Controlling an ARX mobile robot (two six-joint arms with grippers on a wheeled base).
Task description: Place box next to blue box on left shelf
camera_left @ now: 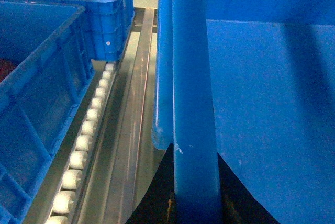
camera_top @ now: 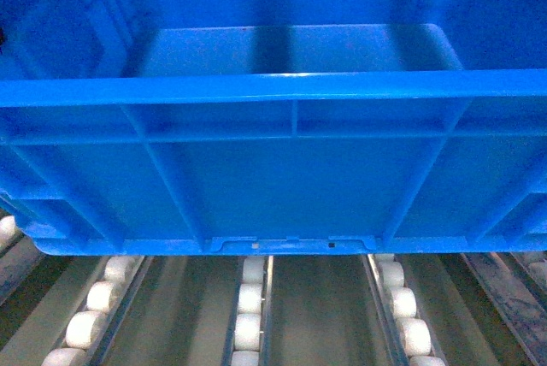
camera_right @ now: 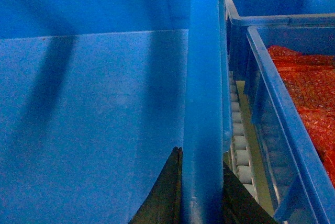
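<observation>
The box (camera_top: 282, 186) fills the head view, its near wall ribbed, its rim thick and rounded, its floor smooth, flat and bare. It hangs just above the left shelf (camera_top: 299, 315), whose grey metal tracks carry rows of small white rollers (camera_top: 249, 299).

The left gripper (camera_left: 194, 203) clamps the box's left rim, one dark finger on each side of the wall. Outside those fingers, across a roller track, stand two more blue crates (camera_left: 42, 77).

The right gripper (camera_right: 201, 198) pinches the right rim the same way. Beyond its outer finger sit another two crates (camera_right: 282, 119); the nearer holds something red and crumpled (camera_right: 309, 93).
</observation>
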